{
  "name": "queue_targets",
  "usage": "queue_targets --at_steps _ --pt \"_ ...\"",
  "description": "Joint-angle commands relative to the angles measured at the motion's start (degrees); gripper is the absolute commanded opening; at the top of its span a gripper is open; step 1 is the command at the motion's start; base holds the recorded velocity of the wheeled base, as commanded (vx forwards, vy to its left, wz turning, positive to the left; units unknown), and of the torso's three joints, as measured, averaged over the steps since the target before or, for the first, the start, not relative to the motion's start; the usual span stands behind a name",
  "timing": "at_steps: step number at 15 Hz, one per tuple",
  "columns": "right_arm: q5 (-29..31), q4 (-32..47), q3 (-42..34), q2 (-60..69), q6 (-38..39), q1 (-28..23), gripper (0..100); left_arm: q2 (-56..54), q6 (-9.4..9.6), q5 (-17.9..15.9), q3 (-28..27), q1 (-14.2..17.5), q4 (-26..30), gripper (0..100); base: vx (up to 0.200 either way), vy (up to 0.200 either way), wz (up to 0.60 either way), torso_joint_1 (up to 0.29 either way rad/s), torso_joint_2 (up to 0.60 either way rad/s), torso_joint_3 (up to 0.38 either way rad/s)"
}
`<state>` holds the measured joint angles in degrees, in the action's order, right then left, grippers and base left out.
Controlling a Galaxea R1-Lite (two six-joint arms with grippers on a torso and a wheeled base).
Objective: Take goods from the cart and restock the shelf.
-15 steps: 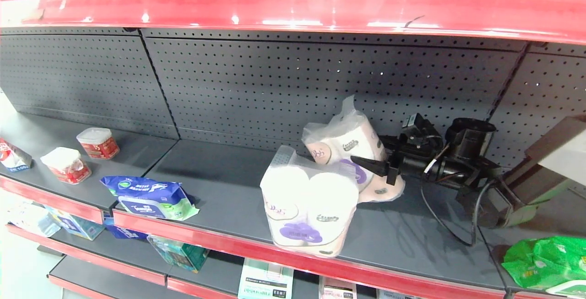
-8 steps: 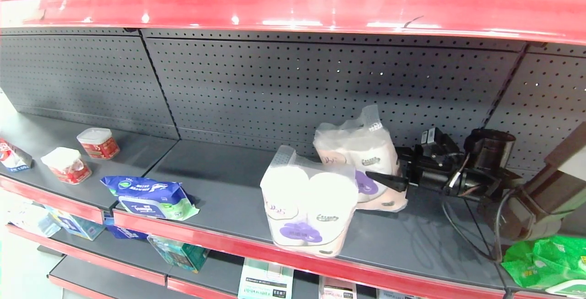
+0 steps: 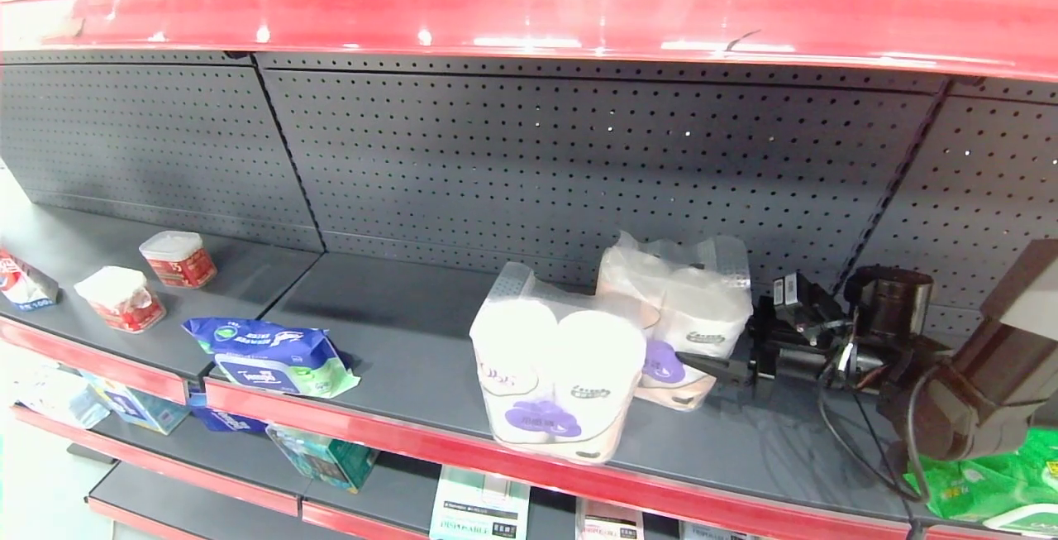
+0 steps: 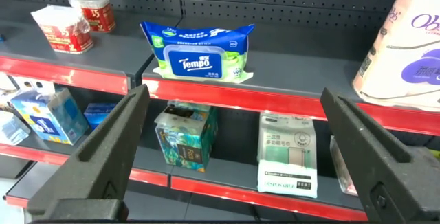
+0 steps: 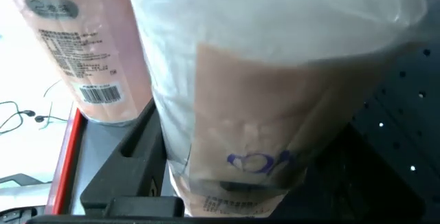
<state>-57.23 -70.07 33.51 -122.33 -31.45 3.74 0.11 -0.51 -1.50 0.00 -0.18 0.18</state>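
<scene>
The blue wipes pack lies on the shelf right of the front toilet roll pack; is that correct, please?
No: the blue wipes pack lies on the shelf left of the front toilet roll pack; the head view shows it.

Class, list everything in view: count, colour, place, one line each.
Toilet roll packs: two, white and purple; front pack at shelf edge, rear pack behind it.
Wipes pack: one, blue, left of the rolls.
Tubs: two, red and white, farther left.
Green pack: one, far right.
Teal box: one, lower shelf.
Right gripper: black, shut on rear pack.
Left gripper: black, open, before the shelf.
</scene>
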Motion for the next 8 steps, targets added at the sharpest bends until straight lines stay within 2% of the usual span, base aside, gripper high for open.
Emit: queue_targets --at_steps 1,4,8 --pt "0.19 0.11 1.47 -0.71 0.25 1.0 0 -0.02 -0.02 0.01 0.0 0.01 -0.01 100 0.0 0.0 0.0 0.0 0.0 0.0" --pt "0.28 0.11 5.86 -1.68 0.95 3.55 0 -0.02 -0.02 0.01 0.0 0.01 -0.01 100 0.0 0.0 0.0 0.0 0.0 0.0" --pt "0.19 0.11 7.18 -2.3 2.1 6.8 0 -0.02 -0.02 0.01 0.0 0.01 -0.01 100 0.0 0.0 0.0 0.0 0.0 0.0"
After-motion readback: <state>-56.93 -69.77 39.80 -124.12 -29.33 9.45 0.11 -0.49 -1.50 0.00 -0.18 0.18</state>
